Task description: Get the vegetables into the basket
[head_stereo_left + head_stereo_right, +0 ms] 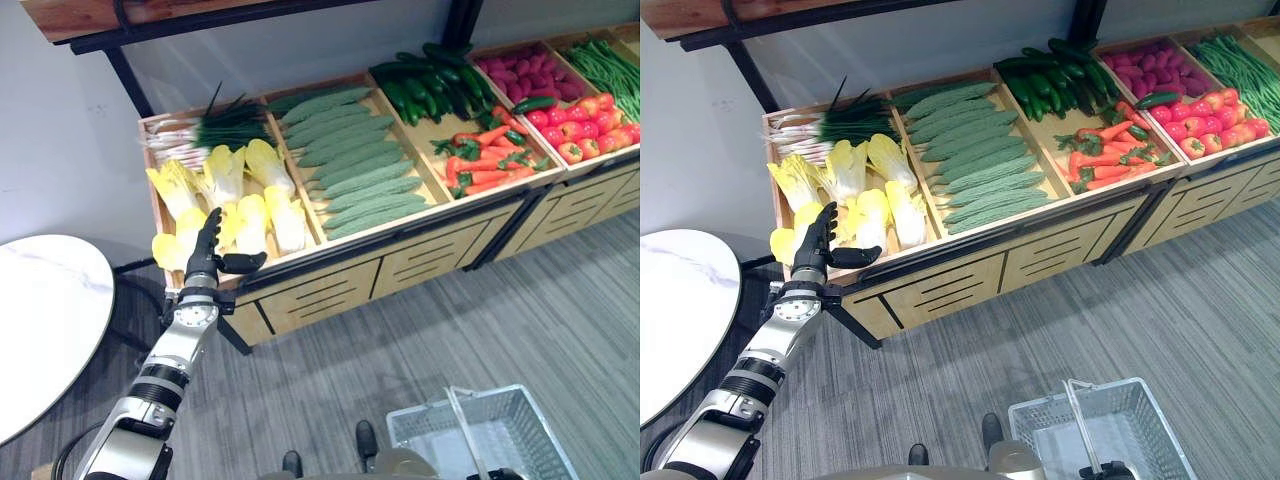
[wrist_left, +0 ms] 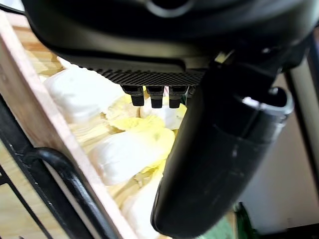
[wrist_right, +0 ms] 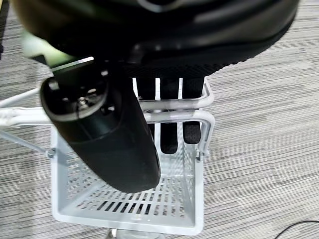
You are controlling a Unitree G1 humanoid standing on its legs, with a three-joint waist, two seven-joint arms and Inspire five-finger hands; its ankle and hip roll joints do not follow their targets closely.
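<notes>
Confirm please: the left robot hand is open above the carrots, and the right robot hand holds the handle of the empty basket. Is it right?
Not quite. The left robot hand is open above the pale yellow cabbages, not the carrots; the left eye view shows it. The right robot hand does hold the handle of the empty basket.

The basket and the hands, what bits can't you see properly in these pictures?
- Basket: the left eye view's bottom edge cuts off its near part.
- Right hand: in the right wrist view its fingers curl over the basket's handle; the thumb's dark bulk hides part of the basket.
- Left hand: open over the yellow cabbages; in the left wrist view the thumb covers many, so whether it touches one is unclear.
</notes>
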